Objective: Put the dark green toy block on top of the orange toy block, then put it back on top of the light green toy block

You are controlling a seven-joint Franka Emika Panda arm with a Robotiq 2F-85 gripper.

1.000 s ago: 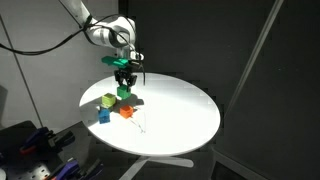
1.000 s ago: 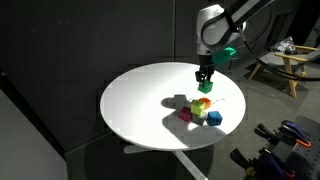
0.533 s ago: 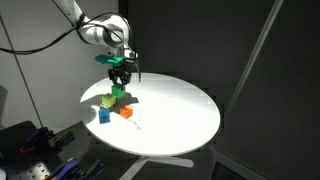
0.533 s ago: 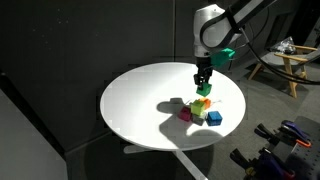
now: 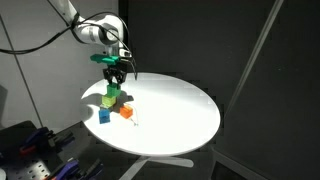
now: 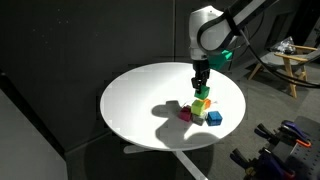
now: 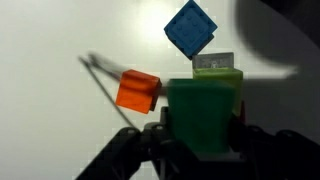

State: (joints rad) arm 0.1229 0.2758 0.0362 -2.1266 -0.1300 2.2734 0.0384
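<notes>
Gripper (image 5: 113, 78) clamps dark green toy block (image 5: 112, 89) directly over light green toy block (image 5: 108, 101). Judged the placing step. Next: seat squarely, release.

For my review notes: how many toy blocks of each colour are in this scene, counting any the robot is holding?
dark green toy block: 1
light green toy block: 1
orange toy block: 1
blue toy block: 1
pink toy block: 1
Total: 5
</notes>
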